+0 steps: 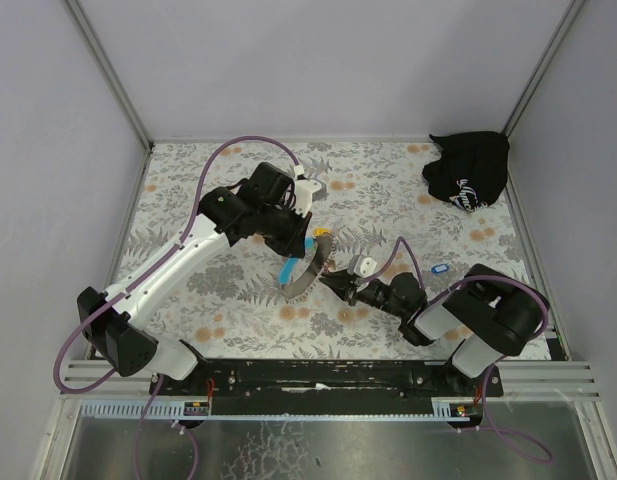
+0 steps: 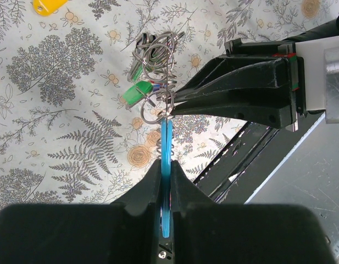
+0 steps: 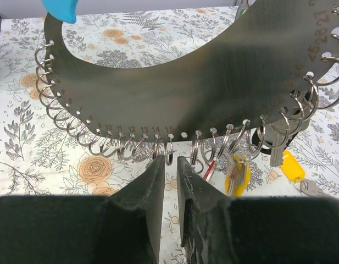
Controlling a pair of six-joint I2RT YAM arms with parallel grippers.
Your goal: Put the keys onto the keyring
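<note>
The keyring is a curved grey plate (image 3: 213, 71) with numbered holes and several split rings, held up above the table (image 1: 310, 272). My left gripper (image 2: 166, 162) is shut on its light-blue strap (image 2: 167, 137), with a green piece (image 2: 137, 92) hanging beside the rings. My right gripper (image 3: 172, 159) reaches in from the right (image 2: 172, 104), its tips still slightly open at one ring (image 3: 168, 154) of the plate's lower edge. A yellow-headed key (image 3: 237, 177) hangs among the rings, and a second yellow head (image 3: 290, 165) shows to its right. A blue key (image 1: 440, 269) lies on the table by the right arm.
A black cloth bag (image 1: 470, 170) sits at the table's back right corner. Another yellow head (image 2: 48, 5) shows at the top edge of the left wrist view. The floral table cover (image 1: 388, 200) is walled on three sides, with the black base rail (image 1: 318, 375) at the near edge.
</note>
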